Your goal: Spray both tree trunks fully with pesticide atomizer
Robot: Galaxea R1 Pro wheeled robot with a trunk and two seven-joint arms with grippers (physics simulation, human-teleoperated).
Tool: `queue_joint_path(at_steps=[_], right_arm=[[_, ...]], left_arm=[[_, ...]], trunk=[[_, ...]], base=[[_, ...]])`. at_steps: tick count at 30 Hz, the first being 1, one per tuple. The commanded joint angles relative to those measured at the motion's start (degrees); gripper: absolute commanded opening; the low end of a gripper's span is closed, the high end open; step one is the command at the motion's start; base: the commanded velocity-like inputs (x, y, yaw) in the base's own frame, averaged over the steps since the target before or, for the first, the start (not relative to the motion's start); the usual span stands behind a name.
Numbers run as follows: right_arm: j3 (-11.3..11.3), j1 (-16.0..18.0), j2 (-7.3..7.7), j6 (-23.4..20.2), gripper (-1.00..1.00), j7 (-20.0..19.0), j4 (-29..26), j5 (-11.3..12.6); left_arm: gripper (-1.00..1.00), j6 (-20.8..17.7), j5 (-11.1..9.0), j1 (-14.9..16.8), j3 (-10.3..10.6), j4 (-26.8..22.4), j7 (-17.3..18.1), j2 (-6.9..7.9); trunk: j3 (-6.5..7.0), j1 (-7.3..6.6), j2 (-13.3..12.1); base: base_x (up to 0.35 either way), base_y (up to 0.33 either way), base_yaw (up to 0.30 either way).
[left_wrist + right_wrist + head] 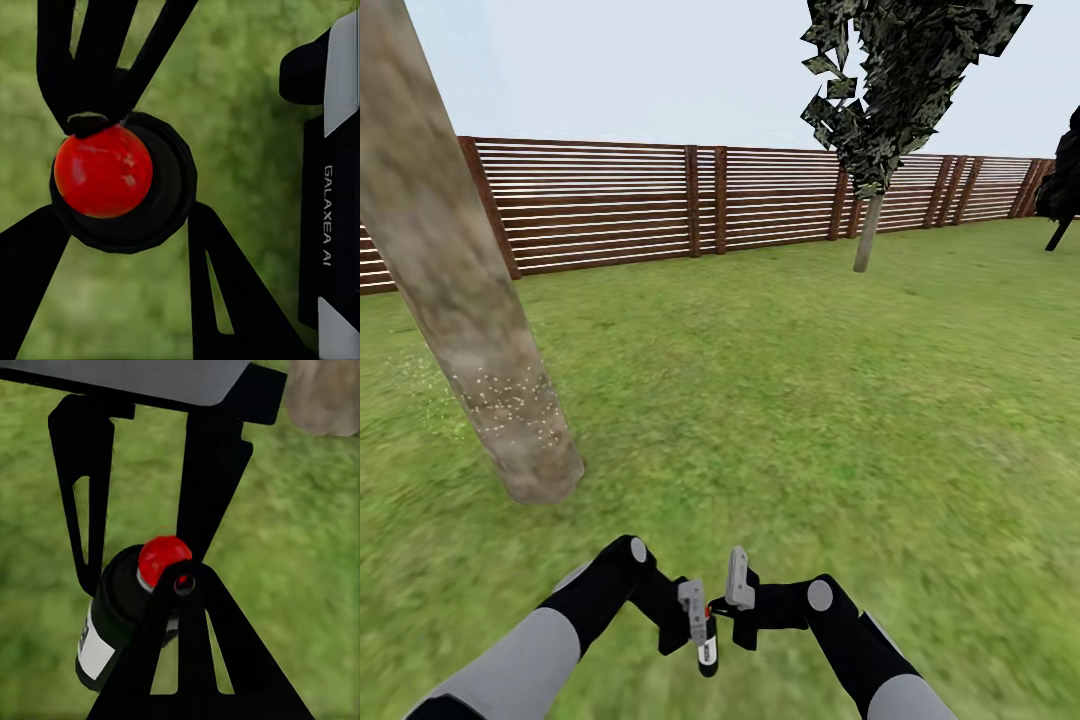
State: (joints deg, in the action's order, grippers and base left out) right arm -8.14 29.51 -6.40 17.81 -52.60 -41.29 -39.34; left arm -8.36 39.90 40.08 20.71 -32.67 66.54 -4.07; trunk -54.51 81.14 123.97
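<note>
Head view: left tool clamps atomizer; right tool alongside.

Green lawn, brown slatted fence, pale sky.

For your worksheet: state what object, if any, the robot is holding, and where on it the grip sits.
The left pincer holds the pesticide atomizer, its fingers closed around the dark bottle near the red top. The right pincer holds nothing.

Head looks down, wrist views share atomizer
</note>
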Motion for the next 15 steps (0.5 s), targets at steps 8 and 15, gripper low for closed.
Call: queue_joint_path(at_steps=[8, 15], right_arm=[[0.05, 0.01, -0.02, 0.29, -1.0, -0.05, -0.11, -0.47], [0.05, 0.02, -0.02, 0.29, -1.0, 0.01, -0.09, -0.47]], left_arm=[[-1.0, -0.53, 0.35, 0.03, -0.42, 0.58, 0.26, 0.63], [-1.0, -0.52, 0.34, 0.03, -0.41, 0.59, 0.26, 4.06]], trunk=[[-0.05, -0.01, 0.02], [-0.05, -0.01, 0.02]], base=[[0.0, 0.0, 0.0], [0.0, 0.0, 0.0]])
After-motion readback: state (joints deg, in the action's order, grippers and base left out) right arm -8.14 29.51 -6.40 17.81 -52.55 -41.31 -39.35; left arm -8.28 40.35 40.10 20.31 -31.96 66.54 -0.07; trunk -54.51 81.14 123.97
